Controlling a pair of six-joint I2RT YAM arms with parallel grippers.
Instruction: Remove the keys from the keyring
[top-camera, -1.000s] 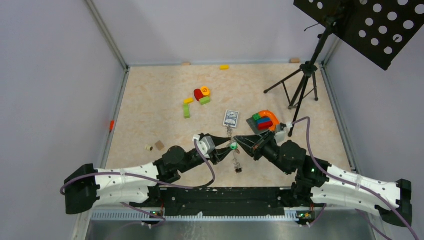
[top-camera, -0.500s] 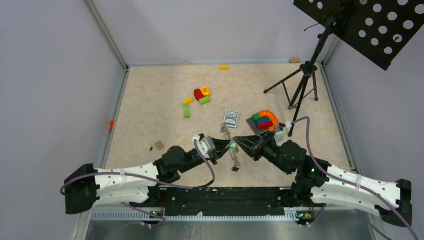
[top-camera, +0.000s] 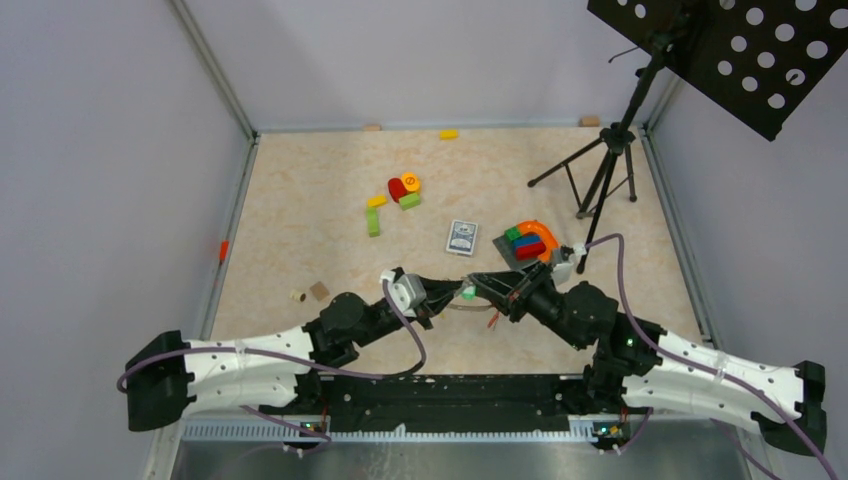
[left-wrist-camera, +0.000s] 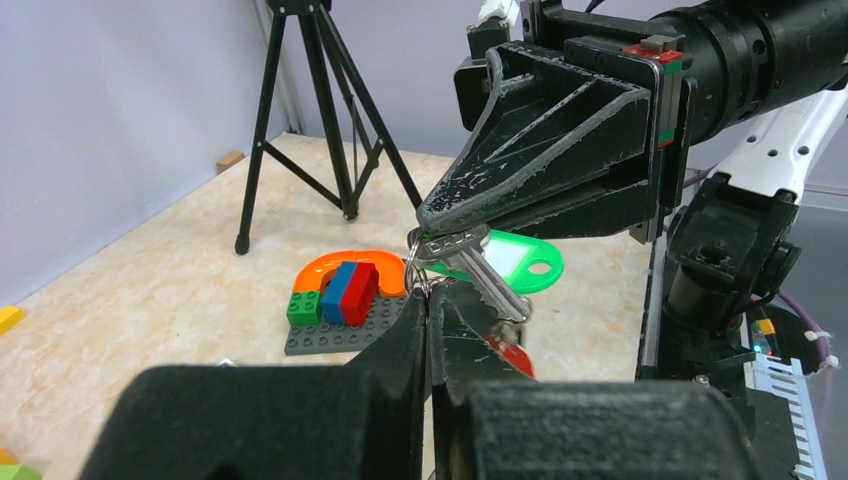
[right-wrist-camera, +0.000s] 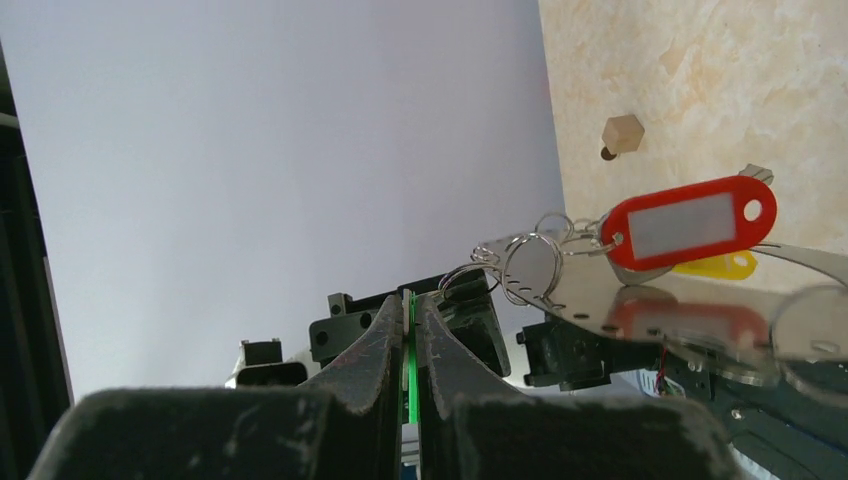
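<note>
My left gripper (top-camera: 447, 291) and right gripper (top-camera: 472, 289) meet tip to tip above the near middle of the table. The right gripper (right-wrist-camera: 411, 298) is shut on a silver key (left-wrist-camera: 490, 283) and its green tag (left-wrist-camera: 525, 265). The left gripper (left-wrist-camera: 428, 298) is shut on a thin wire ring (left-wrist-camera: 414, 264) of the keyring bunch, right at that key. The keyring (right-wrist-camera: 640, 305) hangs down as a shiny band. A red tag (right-wrist-camera: 690, 222) and a yellow tag (right-wrist-camera: 718, 267) hang from it by small rings. The red tag (top-camera: 492, 320) shows just below the right gripper.
A playing-card box (top-camera: 461, 237) lies just beyond the grippers. A grey plate with blocks and an orange arch (top-camera: 528, 243) sits to the right of it, and a black tripod (top-camera: 600, 180) stands further back. Toy blocks (top-camera: 400, 190) and small wooden bits (top-camera: 310, 293) lie to the left.
My left gripper went from partly open to shut on the ring. The bunch that stretched front to back past the grippers has now swung round and hangs below them towards the table.
</note>
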